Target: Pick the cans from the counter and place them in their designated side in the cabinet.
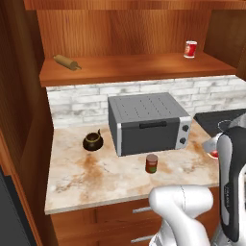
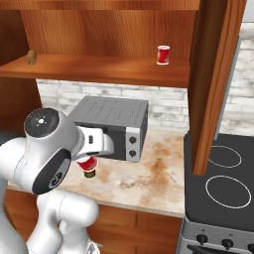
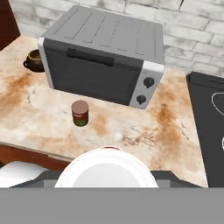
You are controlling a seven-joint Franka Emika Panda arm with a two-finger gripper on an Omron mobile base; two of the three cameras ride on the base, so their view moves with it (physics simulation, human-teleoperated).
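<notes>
My gripper (image 1: 213, 145) is shut on a red can (image 3: 107, 168) with a white top, held above the right part of the counter (image 1: 86, 178); the can shows between the fingertips in the hand view. The same held can (image 2: 88, 163) shows under the hand in the right base view. A dark brownish-red can with a green label (image 1: 152, 163) stands upright on the counter in front of the toaster oven, left of my gripper and apart from it. Another bright red can (image 1: 190, 49) stands on the right side of the cabinet shelf (image 1: 134, 69).
A grey toaster oven (image 1: 149, 122) sits mid-counter against the brick wall. A squat dark pot (image 1: 92, 141) stands to its left. A rolling pin (image 1: 67, 62) lies on the shelf's left side. The black stovetop (image 2: 221, 183) adjoins the counter on the right, beside an open cabinet door (image 2: 213, 84).
</notes>
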